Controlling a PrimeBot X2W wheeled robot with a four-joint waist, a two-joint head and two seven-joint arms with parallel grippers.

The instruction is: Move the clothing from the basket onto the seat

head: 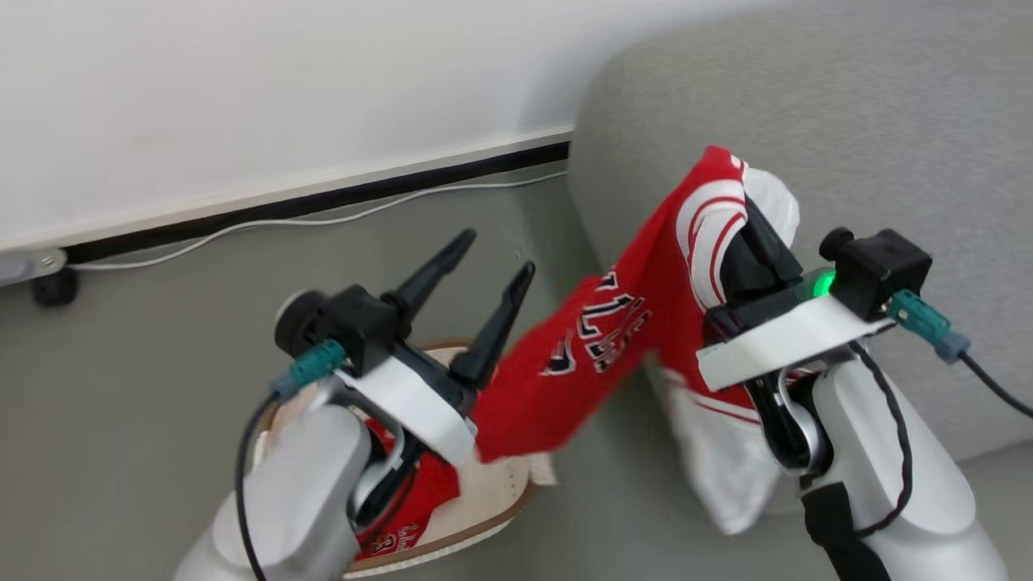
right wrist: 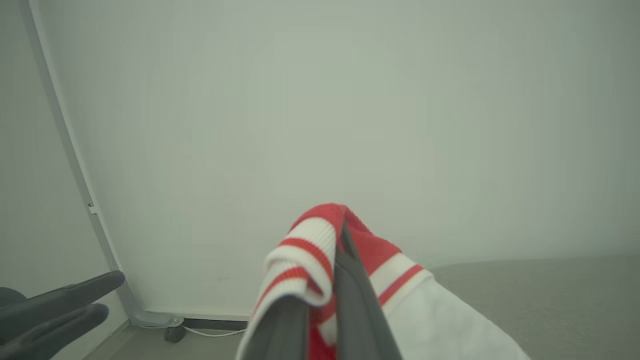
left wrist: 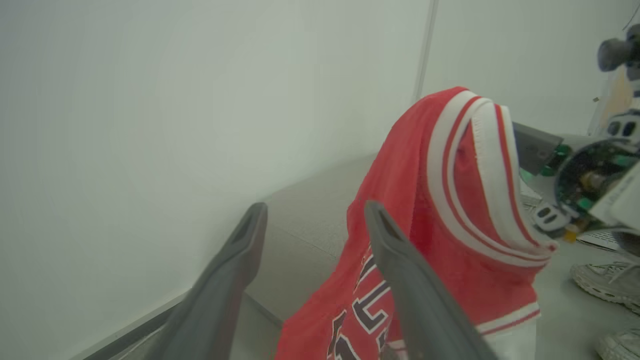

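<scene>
Where ribbed trim bunches, red jersey (head: 581, 355), rounded fabric sofa (head: 847, 121)

We see the grey floor (head: 121, 387) carrying the basket (head: 504, 496) at seven o'clock, the sofa (head: 847, 121) at two and a white cable (head: 323, 220) at ten.

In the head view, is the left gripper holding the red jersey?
No, the left gripper stands open and empty; the right gripper grips the jersey by its striped trim.
</scene>
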